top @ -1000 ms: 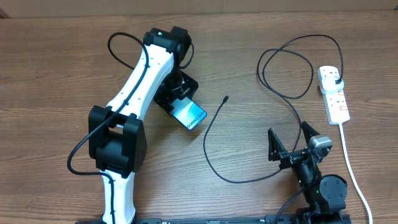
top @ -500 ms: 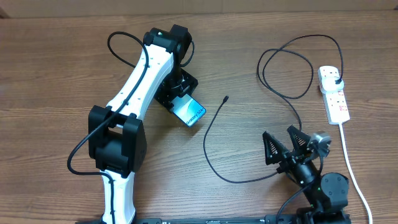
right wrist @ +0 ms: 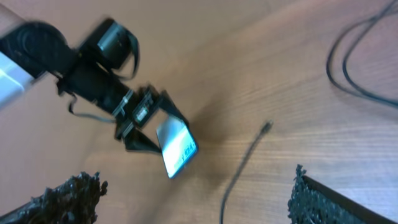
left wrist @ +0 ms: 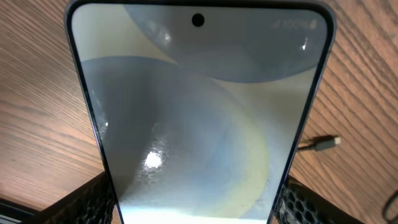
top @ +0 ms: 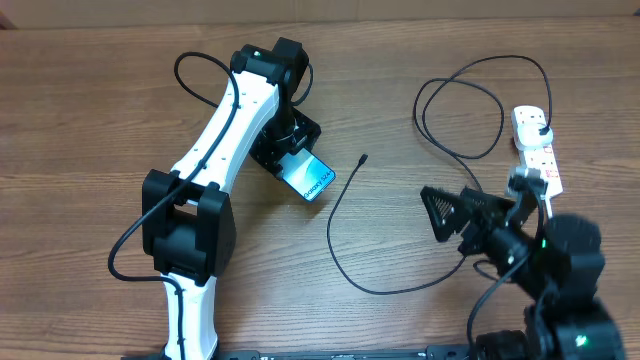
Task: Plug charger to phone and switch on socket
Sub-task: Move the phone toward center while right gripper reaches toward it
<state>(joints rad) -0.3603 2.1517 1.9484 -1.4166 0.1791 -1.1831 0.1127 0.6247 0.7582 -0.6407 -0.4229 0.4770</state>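
Left gripper [top: 292, 162] clasping the phone [top: 311, 181] at left centre, charger [top: 331, 225] tip just right of it; right gripper [top: 472, 207] wide open, near right; socket [top: 537, 152] far right on counter [top: 90, 120]

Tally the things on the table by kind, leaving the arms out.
phone: 1
charger: 1
socket: 1
Total: 3
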